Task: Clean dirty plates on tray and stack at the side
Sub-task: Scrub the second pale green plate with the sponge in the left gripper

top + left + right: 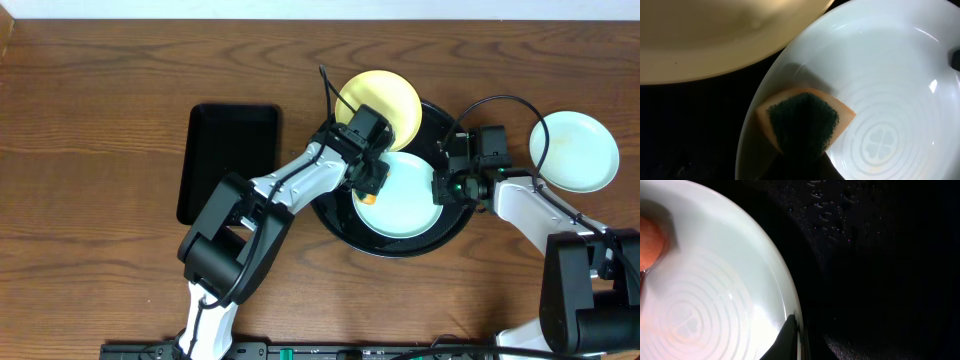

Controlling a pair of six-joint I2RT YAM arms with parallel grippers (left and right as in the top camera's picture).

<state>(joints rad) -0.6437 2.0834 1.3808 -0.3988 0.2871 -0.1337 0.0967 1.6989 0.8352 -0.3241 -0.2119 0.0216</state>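
A mint-white plate lies in the round black tray; it also shows in the left wrist view and in the right wrist view. A pale yellow plate leans on the tray's far rim and shows in the left wrist view. A second mint-white plate lies on the table at the right. My left gripper is shut on an orange sponge with a dark green scrub face, pressed on the plate's left part. My right gripper is shut on that plate's right rim.
A smaller rectangular black tray lies on the wooden table to the left of the round tray. The round tray's black floor carries small water droplets.
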